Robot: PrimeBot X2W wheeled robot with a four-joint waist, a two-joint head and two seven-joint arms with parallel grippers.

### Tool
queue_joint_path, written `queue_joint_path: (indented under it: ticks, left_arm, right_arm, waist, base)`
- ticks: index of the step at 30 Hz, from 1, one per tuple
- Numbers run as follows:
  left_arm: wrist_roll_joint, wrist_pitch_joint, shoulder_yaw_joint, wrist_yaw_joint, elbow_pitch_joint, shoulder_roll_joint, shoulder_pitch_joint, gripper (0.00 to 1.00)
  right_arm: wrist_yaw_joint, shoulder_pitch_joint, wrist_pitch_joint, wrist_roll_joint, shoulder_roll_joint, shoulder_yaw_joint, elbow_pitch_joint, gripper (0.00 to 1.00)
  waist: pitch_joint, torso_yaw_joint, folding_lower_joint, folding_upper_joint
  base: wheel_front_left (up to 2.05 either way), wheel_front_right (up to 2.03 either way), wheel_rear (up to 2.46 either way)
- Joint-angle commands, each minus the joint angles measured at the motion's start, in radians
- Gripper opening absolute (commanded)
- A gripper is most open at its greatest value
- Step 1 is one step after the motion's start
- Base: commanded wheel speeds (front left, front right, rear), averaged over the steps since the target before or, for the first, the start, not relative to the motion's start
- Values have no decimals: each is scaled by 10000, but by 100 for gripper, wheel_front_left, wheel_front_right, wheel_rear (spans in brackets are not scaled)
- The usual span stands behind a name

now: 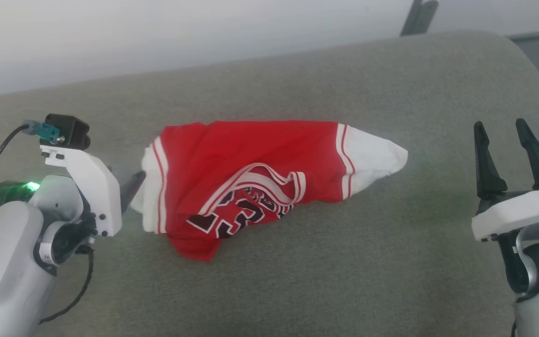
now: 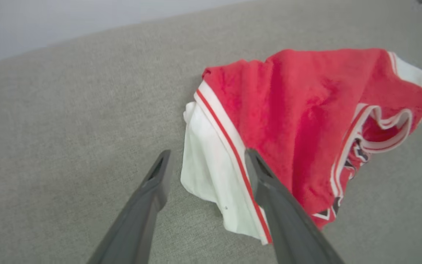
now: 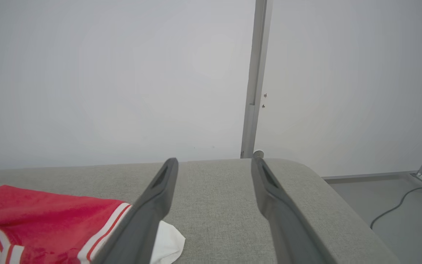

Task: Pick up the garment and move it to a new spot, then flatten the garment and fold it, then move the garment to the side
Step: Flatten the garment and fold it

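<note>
Head view: crumpled red jersey shirt point(image 1: 251, 178) with white sleeve ends on grey fabric cushion point(image 1: 325, 281), middle. Left wrist view: left gripper point(image 2: 208, 152) beside left sleeve end, spread wide — empty. Right wrist view: right gripper point(image 3: 214, 159) wide, empty, right of shirt.

Soft, even, bright light throughout, faint shadows, slight softness, and wide-angle bending at wrist-view edges.

Left gripper point(image 2: 208, 152): we hold fingers spread, reaching rightward.
Right gripper point(image 1: 499, 125): our fingers parted, pointing forward.
</note>
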Motion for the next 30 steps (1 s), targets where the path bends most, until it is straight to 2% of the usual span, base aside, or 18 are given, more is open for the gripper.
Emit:
queue_joint_path:
  ticks: [1, 8, 21, 22, 24, 30]
  left_arm:
    - [-17, 320, -89, 78, 318, 26, -222, 100]
    - [-124, 1195, -376, 134, 1552, -49, -601, 100]
    - [-270, 1393, -623, -89, 3725, -530, -1165, 100]
    - [-282, 1400, -631, -101, 3880, -590, -1177, 72]
    - [-339, 1389, -682, -200, 4184, -696, -1221, 0]
    - [-502, 1043, -490, -293, 4622, -820, -1615, 0]
  right_arm:
    - [-14, 132, -21, 16, 104, -57, -229, 100]
    - [-12, 406, 46, 74, 443, -108, -892, 100]
    - [-12, 231, 137, 215, 411, -116, -1187, 100]
    - [-12, 225, 144, 232, 413, -123, -1208, 100]
    - [-12, 191, 161, 241, 388, -142, -1227, 100]
    - [-12, 178, 186, 209, 328, -256, -1258, 100]
  waist:
    - [308, -290, 0, 0]
    - [675, -513, 0, 0]
    - [1080, -566, 0, 0]
    - [1098, -561, 0, 0]
    - [1128, -554, 0, 0]
    - [1128, -424, 0, 0]
  base:
    - [0, 0, 0]
    - [0, 0, 0]
    - [0, 0, 0]
    - [0, 0, 0]
    - [0, 0, 0]
    - [0, 0, 0]
